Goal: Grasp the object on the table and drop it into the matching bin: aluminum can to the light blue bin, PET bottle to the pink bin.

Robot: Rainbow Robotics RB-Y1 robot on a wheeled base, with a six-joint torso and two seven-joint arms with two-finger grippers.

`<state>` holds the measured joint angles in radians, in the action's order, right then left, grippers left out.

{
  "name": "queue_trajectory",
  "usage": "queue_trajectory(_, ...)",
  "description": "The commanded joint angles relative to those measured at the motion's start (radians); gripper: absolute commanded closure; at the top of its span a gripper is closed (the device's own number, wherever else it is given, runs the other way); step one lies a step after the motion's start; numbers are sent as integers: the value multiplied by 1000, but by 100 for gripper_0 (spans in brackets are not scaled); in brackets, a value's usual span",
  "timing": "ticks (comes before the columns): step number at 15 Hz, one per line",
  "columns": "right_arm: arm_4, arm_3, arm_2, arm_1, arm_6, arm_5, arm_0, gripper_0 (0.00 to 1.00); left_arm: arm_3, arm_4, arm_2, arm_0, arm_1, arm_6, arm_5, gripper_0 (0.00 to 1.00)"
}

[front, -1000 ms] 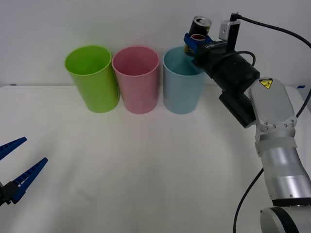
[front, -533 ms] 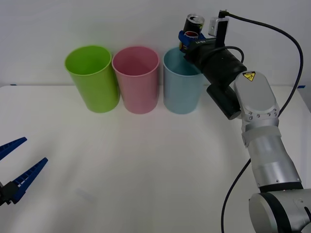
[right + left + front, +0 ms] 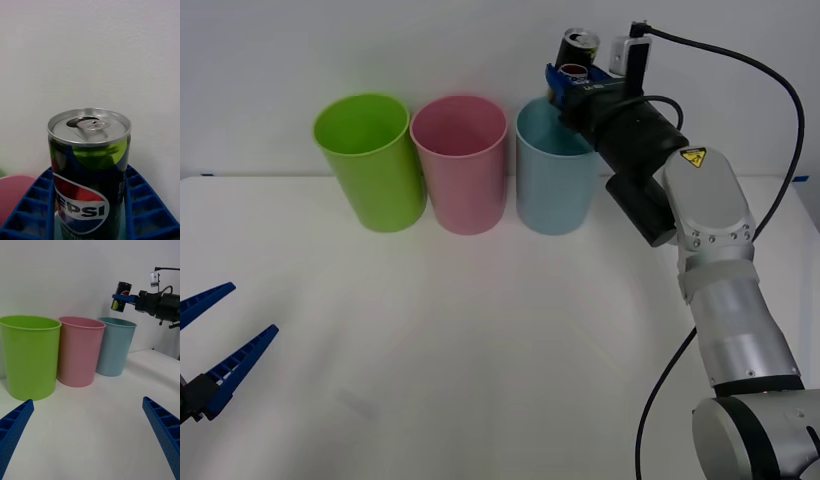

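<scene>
Can: aluminum can, short cyl., dark body w/ red/white/blue logo + lime green patch, shiny silver top w/ pull tab; upright, lifted clear of bench, above the 2 o'clock rim of the light blue bin.
Blue bin: light blue bin, smooth plastic, round, tapered cup shape; rightmost of 3 in the row, approx 1 o'clock in front view.
Pink bin: pink bin, same shape + finish; mid of row, approx 12 o'clock, just beside the blue one.
Green bin: lime green bin, same shape; left end of row, approx 11 o'clock, just beside pink.
Bench: bench, wide, flat, matte white; all 3 bins stand upright along its far edge.
Room: plain pale wall behind the bins, no texture to speak of.
R pincer: right pincer, blue ribbed fingers, lattice-like pads; pinching the can at lower body, one finger each side, can top sticks up above them. Arm: black wrist, silver/white links, black cable looping over, reaches in from 4 o'clock.
L pincer: left pincer, same blue ribbed fingers, spread wide, holding nothing; high over bench at approx 8 o'clock, well apart from the bins.
Can vs. bin: can not inside the blue bin; sits above rim level, toward that bin's right-rear side in front view.
</scene>
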<state>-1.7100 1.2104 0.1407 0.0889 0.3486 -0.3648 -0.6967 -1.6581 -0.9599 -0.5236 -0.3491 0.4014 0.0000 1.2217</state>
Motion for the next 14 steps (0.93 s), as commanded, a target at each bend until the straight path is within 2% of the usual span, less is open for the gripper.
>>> queue_trajectory(1,1,1,0,8,-11,-2,0,0,0,0,0,0,0,0,0,0)
queue_trajectory(5,21,18,0,31,-14,-43,16,0,0,0,0,0,0,0,0,0)
queue_trajectory(9,41,144,-13,65,-2,-98,120,0,0,0,0,0,0,0,0,0)
queue_trajectory(14,178,357,-118,196,13,-112,313,0,0,0,0,0,0,0,0,0)
